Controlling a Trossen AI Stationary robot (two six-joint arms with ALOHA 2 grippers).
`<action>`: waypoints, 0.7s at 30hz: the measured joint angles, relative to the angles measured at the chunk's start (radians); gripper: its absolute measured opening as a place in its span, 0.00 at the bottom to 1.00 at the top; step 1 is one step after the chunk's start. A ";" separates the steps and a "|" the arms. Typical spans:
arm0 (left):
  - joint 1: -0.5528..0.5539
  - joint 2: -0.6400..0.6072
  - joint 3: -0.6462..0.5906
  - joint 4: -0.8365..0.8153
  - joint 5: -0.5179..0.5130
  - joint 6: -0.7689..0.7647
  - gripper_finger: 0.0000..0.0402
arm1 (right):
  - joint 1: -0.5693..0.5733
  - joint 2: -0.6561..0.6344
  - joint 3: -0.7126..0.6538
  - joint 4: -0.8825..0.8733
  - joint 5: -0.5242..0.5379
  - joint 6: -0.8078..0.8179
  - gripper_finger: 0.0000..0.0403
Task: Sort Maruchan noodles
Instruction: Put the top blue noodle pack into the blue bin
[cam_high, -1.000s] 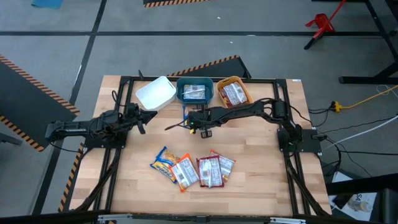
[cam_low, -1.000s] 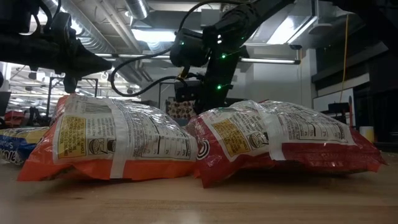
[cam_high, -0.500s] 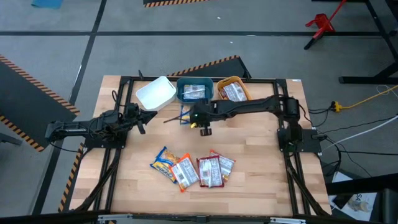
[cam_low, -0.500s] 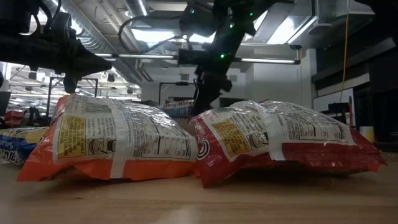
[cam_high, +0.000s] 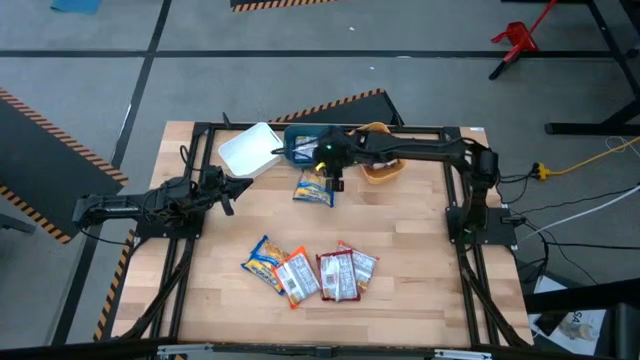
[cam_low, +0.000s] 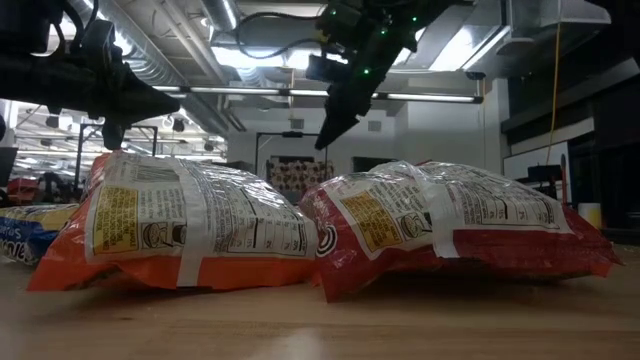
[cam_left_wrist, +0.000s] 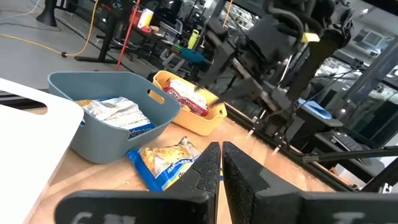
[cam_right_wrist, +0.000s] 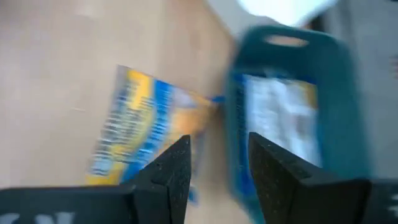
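Note:
A blue-and-yellow noodle packet (cam_high: 315, 187) lies flat on the table in front of the teal bin (cam_high: 292, 137); it also shows in the right wrist view (cam_right_wrist: 140, 130) and the left wrist view (cam_left_wrist: 163, 163). My right gripper (cam_high: 335, 178) hangs open and empty above the packet's far end, at the teal bin's near wall (cam_right_wrist: 239, 124). Several more packets (cam_high: 310, 272) lie flat in a row near the table's front. My left gripper (cam_high: 229, 193) is shut and empty at the table's left, pointing toward the bins.
A white bin (cam_high: 250, 150), the teal bin holding a packet (cam_left_wrist: 115, 112) and an orange bin (cam_high: 382, 172) holding a red packet (cam_left_wrist: 189, 101) stand along the far edge. In the low view an orange packet (cam_low: 190, 235) and a red one (cam_low: 450, 225) fill the foreground.
My right gripper has risen and drawn toward the table's far edge, from mid-table to the teal bin's near wall. The blue-and-yellow packet that lay under it now shows for the most part, flat on the table.

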 joint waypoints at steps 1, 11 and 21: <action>0.000 0.000 0.000 0.000 0.000 0.000 0.03 | 0.001 0.005 0.000 0.000 -0.047 0.005 0.36; 0.000 0.000 0.000 0.000 0.000 0.002 0.03 | 0.084 0.099 -0.004 0.014 -0.063 0.040 0.75; 0.000 0.000 0.000 0.000 0.000 0.002 0.03 | 0.083 0.185 -0.005 0.004 0.040 0.112 0.90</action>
